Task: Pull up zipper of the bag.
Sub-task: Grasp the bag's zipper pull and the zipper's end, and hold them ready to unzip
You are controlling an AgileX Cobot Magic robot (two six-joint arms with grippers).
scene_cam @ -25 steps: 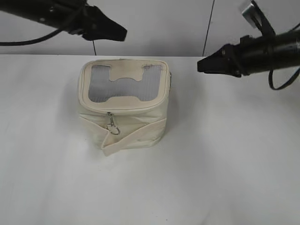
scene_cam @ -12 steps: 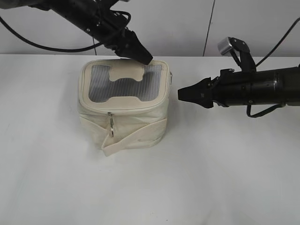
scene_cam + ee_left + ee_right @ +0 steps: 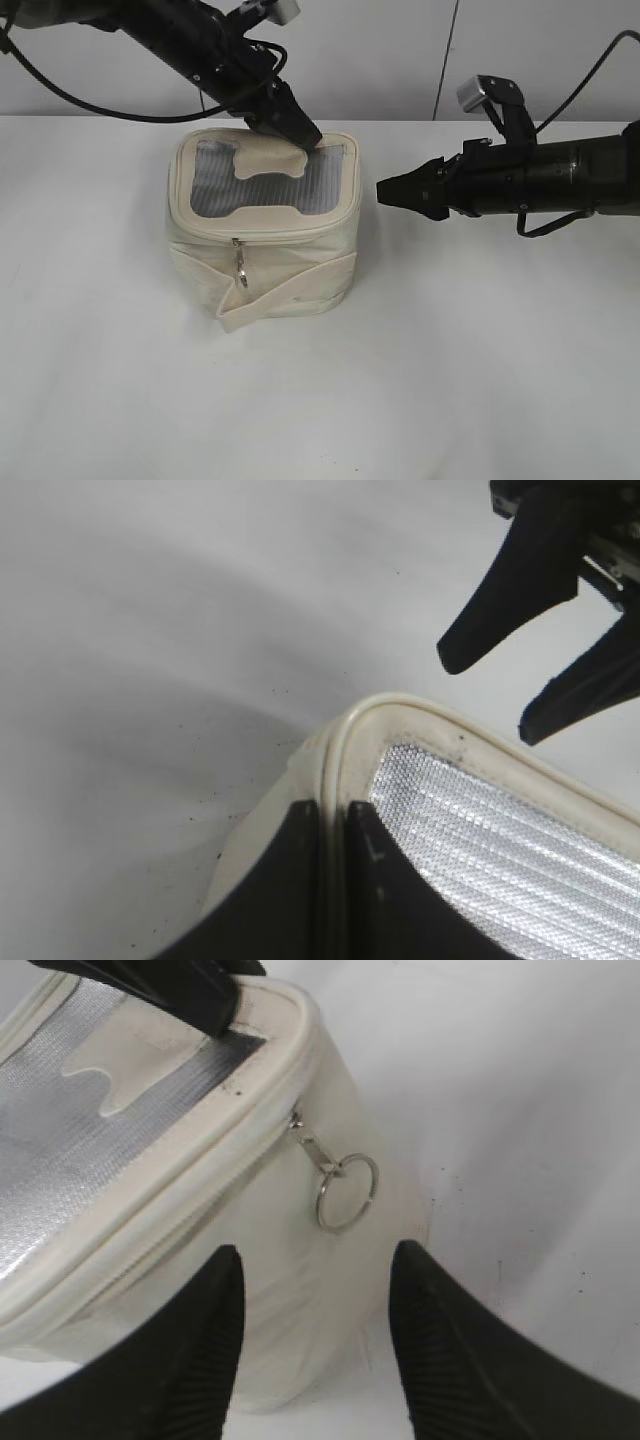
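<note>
Cream bag (image 3: 262, 225) sits mid-table (image 3: 480, 380); my left gripper (image 3: 298, 133), fingers pressed together, pins the lid's far rim to steady it; my right gripper (image 3: 315, 1350), jaws spread, faces the zipper's ring pull (image 3: 346, 1192) on the side wall, ready to pinch.

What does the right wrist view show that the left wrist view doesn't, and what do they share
Only the right wrist view shows a silver ring hanging from a pull on the zipper at the bag's side, framed between the open right hand. The left wrist view shows the left hand closed on the lid's rim, with the right hand beyond it. Both share the grey window panel and the cream rim.
</note>
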